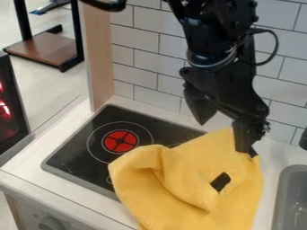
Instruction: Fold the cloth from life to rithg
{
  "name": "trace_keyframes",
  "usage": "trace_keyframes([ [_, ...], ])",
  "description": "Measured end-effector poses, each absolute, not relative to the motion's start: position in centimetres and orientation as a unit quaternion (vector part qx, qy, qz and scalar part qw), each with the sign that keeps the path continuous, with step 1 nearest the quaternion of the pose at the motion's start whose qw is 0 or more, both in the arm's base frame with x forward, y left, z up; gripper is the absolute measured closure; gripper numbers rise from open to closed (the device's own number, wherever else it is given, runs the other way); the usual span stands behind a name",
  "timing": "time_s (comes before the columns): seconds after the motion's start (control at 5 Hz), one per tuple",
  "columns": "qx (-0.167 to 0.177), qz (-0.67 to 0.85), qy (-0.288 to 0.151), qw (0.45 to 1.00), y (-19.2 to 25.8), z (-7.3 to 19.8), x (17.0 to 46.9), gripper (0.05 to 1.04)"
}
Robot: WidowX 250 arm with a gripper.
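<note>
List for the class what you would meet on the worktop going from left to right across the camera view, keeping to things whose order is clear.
Red burner mark → black patch on the yellow cloth → grey sink.

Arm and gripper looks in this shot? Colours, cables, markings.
All black. The arm is chunky and jointed, with a glossy round section ringed by a thin greyish band, and a black cable loops out beside it. The gripper has two broad, angular black fingers, one tapering to a point. I can't make out any lettering or markings.
</note>
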State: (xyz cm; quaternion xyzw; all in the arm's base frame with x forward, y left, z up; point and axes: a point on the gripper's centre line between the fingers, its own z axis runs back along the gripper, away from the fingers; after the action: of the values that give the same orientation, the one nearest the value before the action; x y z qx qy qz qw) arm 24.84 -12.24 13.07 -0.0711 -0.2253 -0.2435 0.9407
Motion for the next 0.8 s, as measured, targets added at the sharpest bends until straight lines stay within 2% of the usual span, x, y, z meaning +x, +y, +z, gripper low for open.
trace_keyframes([
  [0.2, -0.07, -0.24, -0.218, 0.943, -12.1, 12.6, 24.7, 0.085],
  [0.4, -0.075, -0.215, -0.196, 0.954, -12.1, 11.0, 25.2, 0.085],
  [0.6, -0.081, -0.192, -0.196, 0.958, -12.7, 10.0, 26.7, 0.085],
  [0.8, -0.049, -0.125, -0.209, 0.969, -12.5, 8.9, 29.1, 0.085],
])
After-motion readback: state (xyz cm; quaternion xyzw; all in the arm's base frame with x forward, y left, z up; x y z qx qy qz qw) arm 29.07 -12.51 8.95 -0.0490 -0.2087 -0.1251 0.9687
